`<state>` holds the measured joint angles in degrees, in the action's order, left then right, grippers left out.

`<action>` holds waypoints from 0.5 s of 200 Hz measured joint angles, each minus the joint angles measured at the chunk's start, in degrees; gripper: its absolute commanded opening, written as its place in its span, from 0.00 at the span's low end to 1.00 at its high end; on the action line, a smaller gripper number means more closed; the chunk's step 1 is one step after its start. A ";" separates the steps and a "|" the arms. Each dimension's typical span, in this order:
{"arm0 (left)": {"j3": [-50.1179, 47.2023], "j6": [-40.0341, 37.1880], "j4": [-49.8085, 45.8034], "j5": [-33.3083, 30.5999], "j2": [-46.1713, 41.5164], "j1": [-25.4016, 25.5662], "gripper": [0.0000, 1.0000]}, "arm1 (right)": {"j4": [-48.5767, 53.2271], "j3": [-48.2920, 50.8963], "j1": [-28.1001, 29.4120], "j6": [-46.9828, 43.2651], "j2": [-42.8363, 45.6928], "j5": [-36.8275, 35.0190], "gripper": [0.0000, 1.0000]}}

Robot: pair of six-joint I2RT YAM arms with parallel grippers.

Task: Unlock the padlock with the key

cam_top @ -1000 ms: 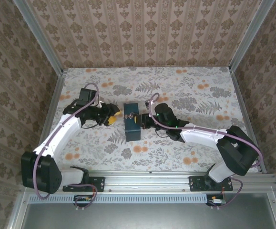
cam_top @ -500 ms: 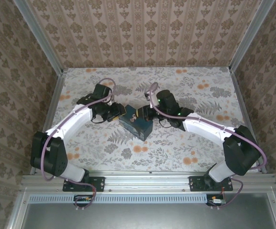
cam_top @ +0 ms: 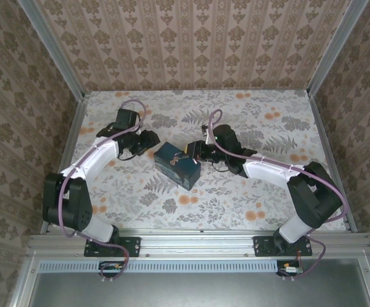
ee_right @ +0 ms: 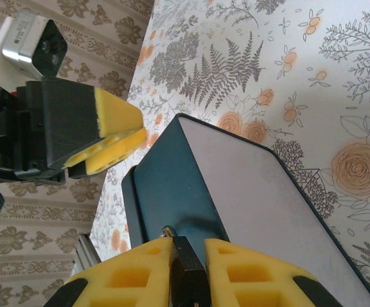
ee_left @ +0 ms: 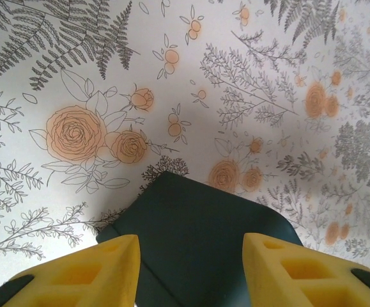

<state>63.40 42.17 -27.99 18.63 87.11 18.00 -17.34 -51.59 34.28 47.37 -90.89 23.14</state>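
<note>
The dark blue box [cam_top: 177, 164] lies skewed mid-table. At its right end my right gripper [cam_top: 192, 152] is shut on the small dark padlock [ee_right: 188, 274], which hangs from a metal hasp on the box's dark side [ee_right: 169, 192]; the yellow fingers [ee_right: 133, 272] press on both sides of the lock. My left gripper [cam_top: 148, 141] hovers just off the box's left end, open, its yellow pads [ee_left: 105, 272] wide apart with the box's flat face [ee_left: 197, 217] beyond them and nothing held. The key is hidden from me.
The table is covered in floral paper [cam_top: 248, 192], with metal rails along its sides [cam_top: 76, 134] and patterned walls behind. The left gripper's fingers [ee_right: 111, 144] stand close to the box's far corner in the right wrist view. Purple cables run along both arms.
The box has turned from straight to skewed and slid slightly left. My left gripper reached the box's left end, then drew back a little. My right gripper stayed on the padlock.
</note>
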 measured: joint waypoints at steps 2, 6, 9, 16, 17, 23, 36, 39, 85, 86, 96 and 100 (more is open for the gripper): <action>0.02 -0.02 0.00 0.00 0.17 0.04 0.46 | -0.11 0.09 0.00 0.24 0.00 0.00 0.07; 0.11 -0.26 0.04 -0.02 0.50 0.11 0.46 | -0.33 0.22 0.07 0.63 0.00 0.00 0.07; 0.20 -0.35 0.02 -0.02 0.79 0.15 0.46 | -0.50 0.33 0.11 0.83 0.00 0.00 0.07; 0.46 -0.74 0.02 -0.04 1.46 0.31 0.46 | -0.55 0.37 0.22 1.31 0.00 0.02 0.07; 0.48 -0.79 0.00 -0.04 1.55 0.31 0.46 | -0.55 0.39 0.24 1.38 0.00 0.02 0.07; 0.68 -1.18 0.02 -0.02 2.12 0.44 0.46 | -0.55 0.39 0.28 1.88 0.00 0.04 0.07; 0.76 -1.84 0.00 -0.04 2.86 0.72 0.46 | -0.72 0.39 0.44 2.75 0.00 0.17 0.08; 0.76 -1.99 -0.02 -0.04 2.95 0.74 0.46 | -0.74 0.39 0.48 2.80 0.00 0.33 0.08; 0.76 -3.91 -0.07 0.22 3.17 0.90 0.46 | 3.08 -1.22 2.38 -6.71 0.44 1.44 0.08; 0.76 -3.98 -0.09 0.22 3.17 0.92 0.46 | 3.28 -1.31 2.43 -7.13 0.46 1.44 0.08; 0.76 -4.52 -0.20 0.35 3.17 1.14 0.46 | 6.01 -2.75 3.06 -11.52 0.83 1.44 0.09; 0.76 -4.66 -0.28 0.44 3.17 1.25 0.46 | 6.99 -3.30 3.28 -13.38 0.96 1.44 0.08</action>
<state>64.16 37.52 -28.27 19.07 90.28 19.25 -10.35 -54.89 37.56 34.00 -89.93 24.58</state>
